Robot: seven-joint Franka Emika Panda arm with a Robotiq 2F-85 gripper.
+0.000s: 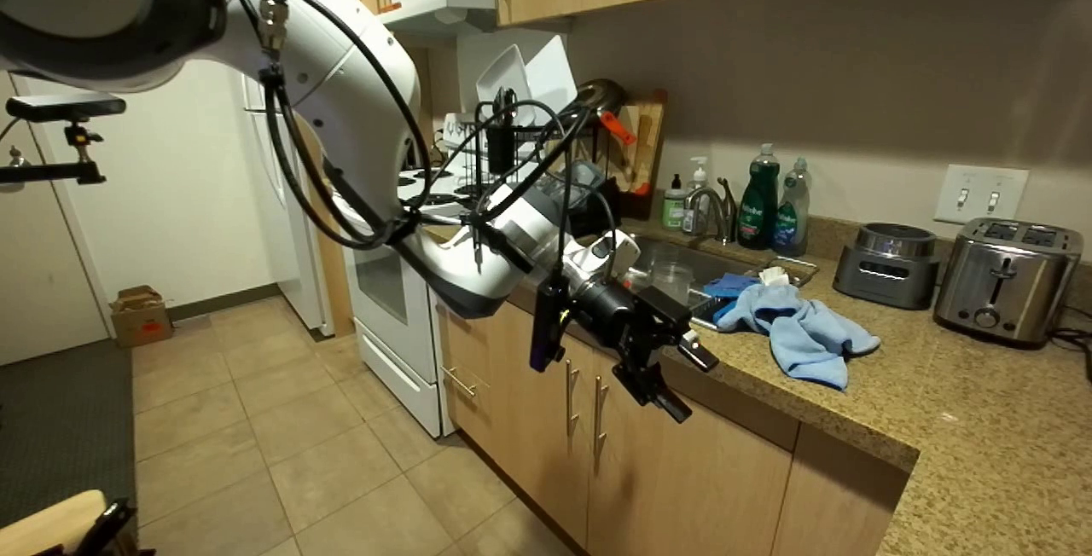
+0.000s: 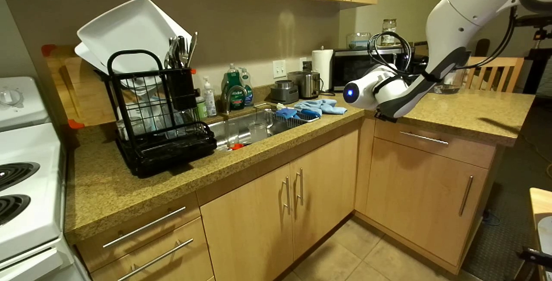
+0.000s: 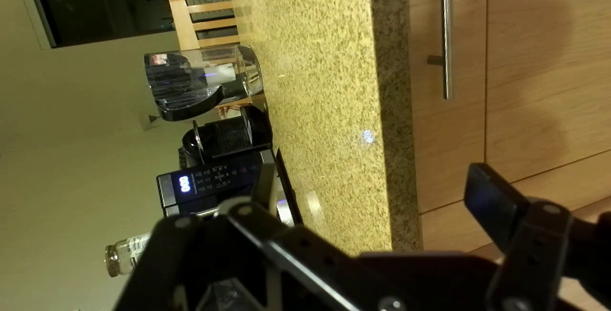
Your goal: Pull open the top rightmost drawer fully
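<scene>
The top rightmost drawer is light tan wood under the counter at the right in an exterior view. Its front sits flush and closed, with a horizontal metal bar handle. The drawer front and its handle also show at the right of the wrist view. The drawer's inside is hidden. My gripper is open with nothing between its fingers. It is apart from the handle, its fingers spanning the counter edge in the wrist view. The open gripper shows in an exterior view in front of the sink cabinets.
The granite counter edge overhangs the drawer. A cabinet door with a vertical handle is below it. A microwave stands on the counter. Sink cabinet doors meet the drawer unit at a corner. A blue cloth lies by the sink.
</scene>
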